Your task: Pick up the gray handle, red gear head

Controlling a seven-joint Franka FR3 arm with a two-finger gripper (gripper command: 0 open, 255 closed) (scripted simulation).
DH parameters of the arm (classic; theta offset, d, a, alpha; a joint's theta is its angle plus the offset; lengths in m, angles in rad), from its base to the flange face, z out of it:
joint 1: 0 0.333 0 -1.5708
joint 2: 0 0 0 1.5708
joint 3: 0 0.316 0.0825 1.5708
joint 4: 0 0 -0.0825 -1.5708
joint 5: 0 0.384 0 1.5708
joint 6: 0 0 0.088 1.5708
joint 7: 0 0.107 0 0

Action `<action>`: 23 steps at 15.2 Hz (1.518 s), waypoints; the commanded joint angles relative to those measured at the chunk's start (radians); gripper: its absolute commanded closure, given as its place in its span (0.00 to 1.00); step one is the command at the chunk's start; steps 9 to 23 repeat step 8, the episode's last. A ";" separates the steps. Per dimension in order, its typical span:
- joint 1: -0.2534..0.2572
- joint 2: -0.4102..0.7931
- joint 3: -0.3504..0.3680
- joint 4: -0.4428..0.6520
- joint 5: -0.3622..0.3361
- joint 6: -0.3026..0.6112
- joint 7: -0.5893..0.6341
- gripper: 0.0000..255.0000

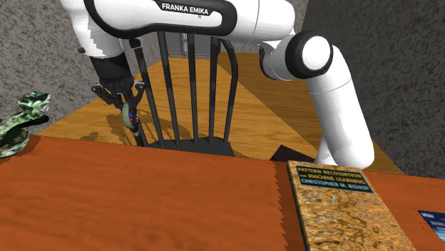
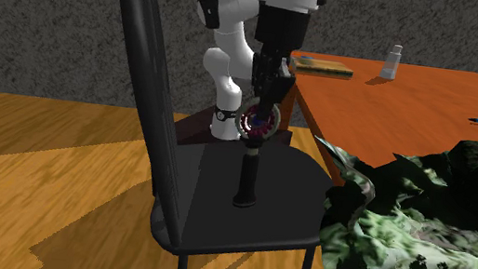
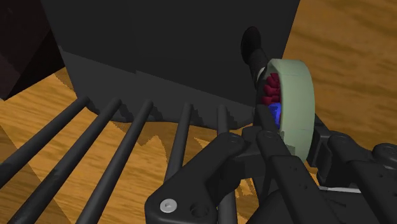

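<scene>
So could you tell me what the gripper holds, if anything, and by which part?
The gripper holds the gear tool by its round red-toothed head; its dark handle hangs down above the chair seat.

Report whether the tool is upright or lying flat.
Upright: the end effector clasps the tool by its round top, the dark grip pointing straight down toward the chair seat.

The shoulder view looks down across the table point(image 1: 142, 192) toward the arm, with the gripper point(image 1: 125, 105) on the near side of the chair point(image 1: 200, 147) back. The second exterior view faces the gripper from one side, low and near. The wrist view looks close past the gripper onto the chair seat; all three share gripper, gear-head tool point(image 2: 259, 122) and chair.
</scene>
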 commanded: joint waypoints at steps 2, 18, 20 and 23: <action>0.038 0.031 -0.009 0.100 -0.017 -0.065 -0.010 1.00; 0.121 0.102 -0.034 0.300 -0.056 -0.178 -0.037 1.00; 0.121 0.102 -0.034 0.300 -0.056 -0.178 -0.037 1.00; 0.121 0.102 -0.034 0.300 -0.056 -0.178 -0.037 1.00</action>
